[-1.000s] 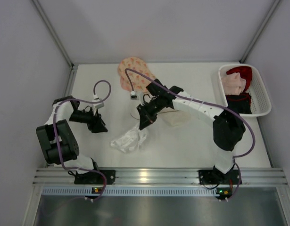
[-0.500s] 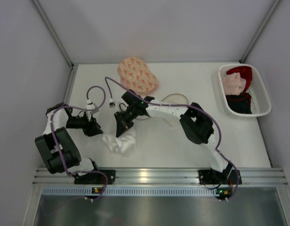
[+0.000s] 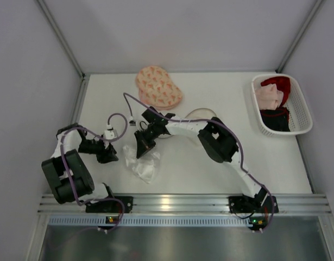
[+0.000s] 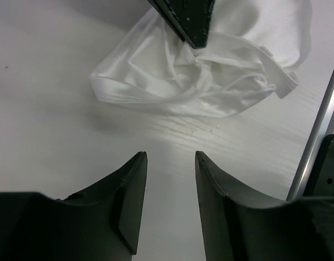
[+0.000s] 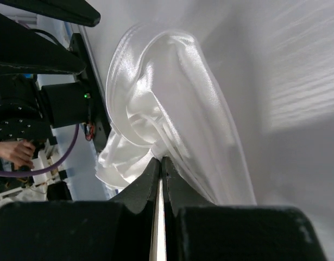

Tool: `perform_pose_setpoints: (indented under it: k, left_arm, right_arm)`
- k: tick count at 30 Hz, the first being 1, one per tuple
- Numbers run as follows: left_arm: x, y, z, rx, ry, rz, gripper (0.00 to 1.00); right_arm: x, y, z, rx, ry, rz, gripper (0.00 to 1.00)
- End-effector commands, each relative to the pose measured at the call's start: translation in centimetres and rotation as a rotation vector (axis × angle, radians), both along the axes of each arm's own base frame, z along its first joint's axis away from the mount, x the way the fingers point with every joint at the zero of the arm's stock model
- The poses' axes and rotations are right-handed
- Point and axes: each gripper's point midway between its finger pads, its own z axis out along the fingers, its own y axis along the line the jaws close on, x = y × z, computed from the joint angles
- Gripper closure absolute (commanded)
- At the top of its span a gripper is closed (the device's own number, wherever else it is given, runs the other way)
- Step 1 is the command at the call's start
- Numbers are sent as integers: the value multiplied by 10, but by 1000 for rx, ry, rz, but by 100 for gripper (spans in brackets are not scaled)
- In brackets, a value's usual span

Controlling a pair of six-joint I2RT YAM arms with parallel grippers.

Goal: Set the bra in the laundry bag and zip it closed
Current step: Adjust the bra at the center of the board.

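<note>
White satin, the bra (image 3: 140, 167), has been carried leftward across the tabletop (image 3: 221, 174) over the last second. It is now held bunched near the front left, just beside the left arm (image 3: 74, 163). It is pinched by the right jaws, which are seen in the right wrist view closed tight on a fold of the cloth, with the rest trailing below. The left jaws have been narrowed from a wider setting to a moderate gap. Nothing is held between them, and in the left wrist view the bra lies just ahead of them, not touched. A handover or a two-armed regrasp is judged to be in preparation; the bagging itself has not been begun.

A pink patterned pouch (image 3: 158, 87), taken to be the laundry bag, lies at the far edge, well apart from the bra. Whether its zip is open cannot be told. A thin pale loop (image 3: 202, 112) is seen beyond the right arm (image 3: 215, 141). A white basket (image 3: 302, 122) of red and pale garments stands at the far right. The route to the pouch is crossed by the right arm and its purple cable (image 3: 128, 100), and the loose straps may be snagged.
</note>
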Motion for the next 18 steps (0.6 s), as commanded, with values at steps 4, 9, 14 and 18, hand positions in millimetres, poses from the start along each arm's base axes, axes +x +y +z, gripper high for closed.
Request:
perform_pose_setpoints:
  k: [4,9,14,18]
  left_arm:
    - [15,-21,-4,52,-89,-149,52]
    - [34,-44,-7,48,-92,-169,52]
    - [51,-48,-2,-10,-37,-86,52]
    - [62,-53,1,-55,-33,-68,51]
  right_arm:
    - [49,-9,53,89,-156,-45,80]
    - [52,-29,82,95,-229,-26,40]
    - [50,-63,104,58,-344,16,39]
    - [46,-79,93,0,-375,52,38]
